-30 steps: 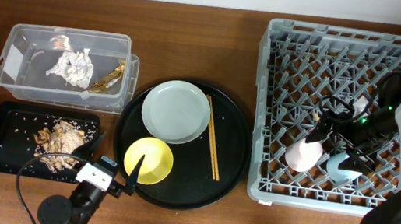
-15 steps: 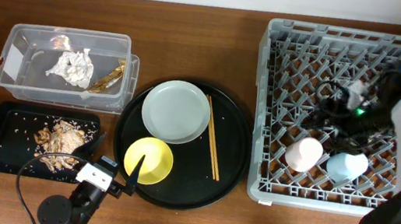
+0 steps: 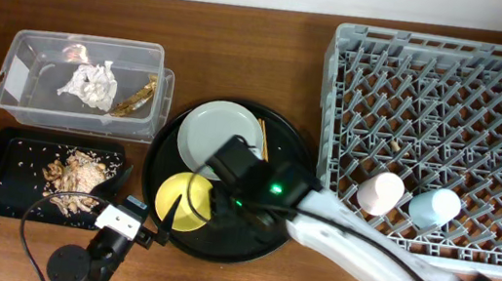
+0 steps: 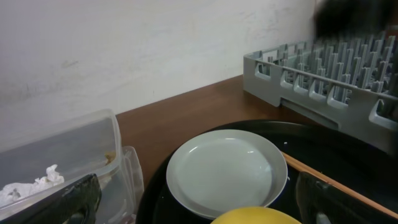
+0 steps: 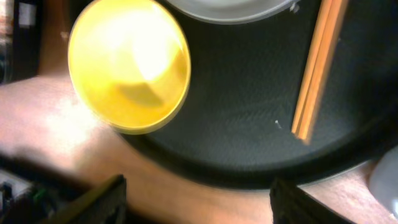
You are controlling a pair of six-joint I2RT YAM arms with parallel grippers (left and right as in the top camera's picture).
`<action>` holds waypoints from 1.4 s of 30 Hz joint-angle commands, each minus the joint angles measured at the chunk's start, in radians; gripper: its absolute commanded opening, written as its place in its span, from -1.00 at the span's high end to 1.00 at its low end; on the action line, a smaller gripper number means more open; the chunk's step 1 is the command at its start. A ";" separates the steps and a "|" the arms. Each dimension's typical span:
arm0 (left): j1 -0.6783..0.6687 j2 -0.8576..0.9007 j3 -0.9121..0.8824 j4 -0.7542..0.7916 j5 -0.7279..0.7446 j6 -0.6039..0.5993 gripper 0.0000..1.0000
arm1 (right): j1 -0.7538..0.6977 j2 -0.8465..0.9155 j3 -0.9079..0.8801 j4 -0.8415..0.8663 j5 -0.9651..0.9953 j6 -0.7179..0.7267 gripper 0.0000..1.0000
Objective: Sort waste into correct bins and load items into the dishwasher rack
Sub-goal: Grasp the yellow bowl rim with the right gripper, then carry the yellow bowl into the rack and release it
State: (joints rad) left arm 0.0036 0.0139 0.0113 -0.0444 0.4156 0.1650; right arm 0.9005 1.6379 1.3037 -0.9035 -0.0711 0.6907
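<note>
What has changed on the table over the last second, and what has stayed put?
The right gripper left the dishwasher rack and swung left; it now hovers open over the round black tray near the yellow bowl. The pink cup, blue cup, plate, chopsticks and left gripper stayed put.

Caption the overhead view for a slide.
Right arm over the round black tray by the yellow bowl; pink cup and blue cup in the dishwasher rack.

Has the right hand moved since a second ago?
Yes: the right hand left the rack and swung left, now over the black round tray by the yellow bowl.
</note>
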 commanded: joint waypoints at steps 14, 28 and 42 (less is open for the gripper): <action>0.008 -0.008 -0.002 -0.006 0.011 0.009 -0.99 | -0.021 0.200 -0.002 0.106 -0.020 0.021 0.36; 0.008 -0.008 -0.002 -0.006 0.011 0.009 -0.99 | -0.004 0.284 -0.058 0.221 -0.071 0.021 0.56; 0.008 -0.008 -0.002 -0.005 0.011 0.009 -0.99 | -0.264 -0.300 -0.039 -0.047 0.511 -0.143 0.92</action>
State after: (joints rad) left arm 0.0082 0.0135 0.0113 -0.0444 0.4152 0.1650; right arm 0.6815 1.4639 1.2587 -0.8982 0.1089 0.6357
